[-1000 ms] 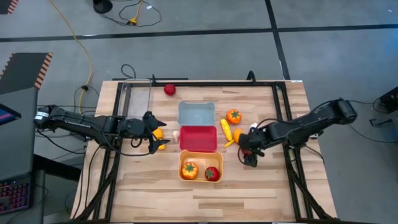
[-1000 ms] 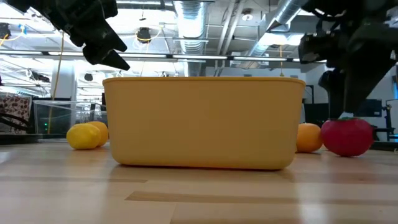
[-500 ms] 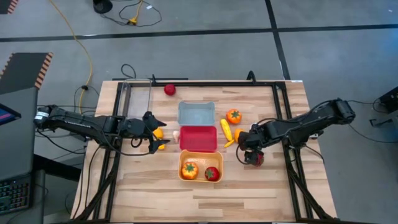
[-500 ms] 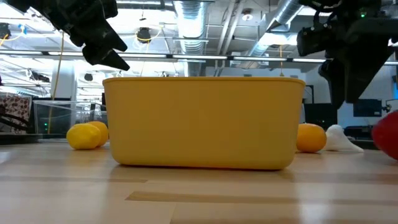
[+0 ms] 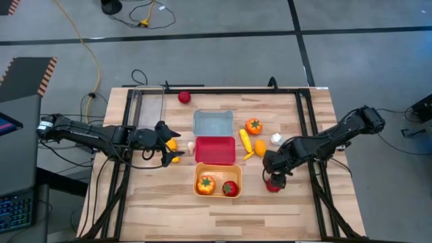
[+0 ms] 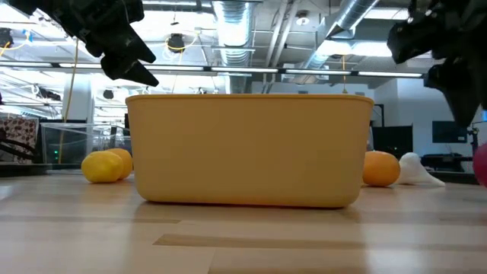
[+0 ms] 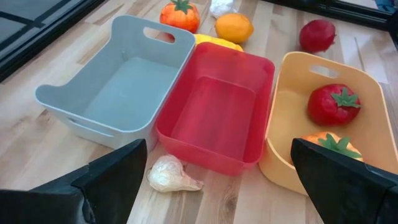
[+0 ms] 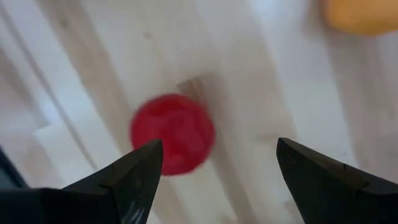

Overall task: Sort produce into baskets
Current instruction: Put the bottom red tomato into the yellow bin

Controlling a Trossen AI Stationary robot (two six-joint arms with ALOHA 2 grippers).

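My right gripper [image 5: 273,174] is open and points down just above a red tomato [image 5: 273,185] that lies on the table right of the orange basket [image 5: 200,177]. In the right wrist view the tomato [image 8: 173,134] lies by one finger, untouched as far as I can see. My left gripper [image 5: 165,143] is open and empty, left of the red basket [image 5: 215,150], over two yellow lemons [image 5: 173,144]. The pale blue-grey basket [image 5: 213,123] stands behind the red one. The orange basket holds an orange green-stemmed piece [image 5: 206,183] and a red tomato [image 5: 230,188].
A garlic bulb [image 5: 276,138], an orange [image 5: 260,145], a long yellow piece [image 5: 246,138] and an orange green-stemmed piece [image 5: 254,125] lie right of the baskets. Another garlic bulb [image 7: 169,175] lies just left of the red basket. A red piece [image 5: 183,97] and the clear tray [image 5: 150,108] are at the far left.
The red tomato has rolled along the table toward the near edge, away from the orange and garlic. My right gripper has followed it toward the near edge, uncovering the garlic bulb behind it.
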